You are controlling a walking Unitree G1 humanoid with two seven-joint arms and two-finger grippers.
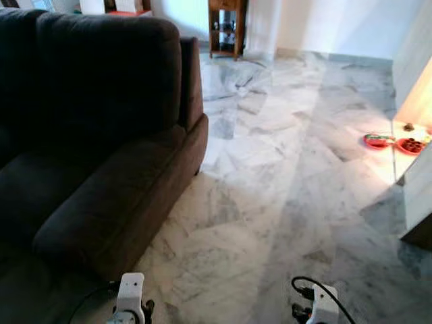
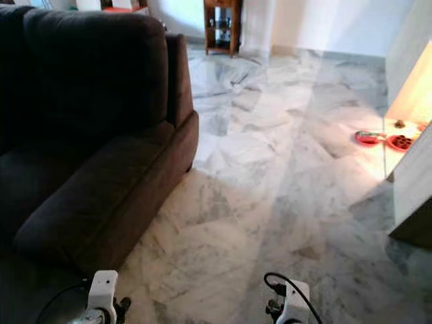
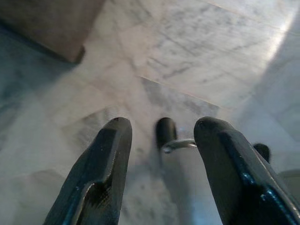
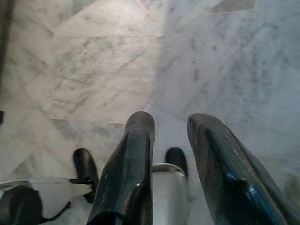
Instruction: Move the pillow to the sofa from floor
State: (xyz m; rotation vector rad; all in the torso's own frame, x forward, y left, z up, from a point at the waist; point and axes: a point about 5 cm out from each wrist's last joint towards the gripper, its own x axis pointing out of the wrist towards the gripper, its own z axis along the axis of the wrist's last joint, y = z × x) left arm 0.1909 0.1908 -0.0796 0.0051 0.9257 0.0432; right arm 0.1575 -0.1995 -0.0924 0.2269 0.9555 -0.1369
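Left hand (image 3: 161,164): two black fingers spread apart, nothing between them, hanging low over the grey-veined marble floor (image 1: 283,202); right hand (image 4: 171,159): likewise parted and empty above the same floor. Dark brown fabric sofa (image 1: 88,135): stands at the robot's left, seat and rounded armrest bare, its front corner resting on the marble. Other items: a wooden shelf unit (image 1: 226,27) against the far wall and two red dishes (image 1: 395,142) on the sunlit floor at the right.
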